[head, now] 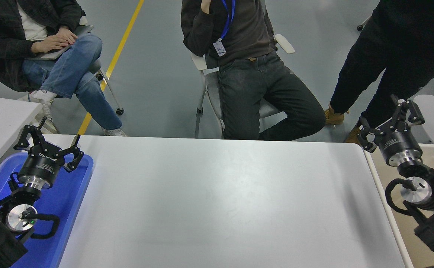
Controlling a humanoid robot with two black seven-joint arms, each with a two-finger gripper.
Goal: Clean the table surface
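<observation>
Two black hands sit at opposite ends of the white worktop (217, 201), which fills the middle of the view. At the lower left, the left hand (47, 143) is above the blue tray (70, 193), fingers spread and holding nothing. On the other side, the right hand (389, 121) is above the beige bin (391, 212) at the worktop's right end, fingers likewise spread wide and empty. Three people are beyond the far edge.
</observation>
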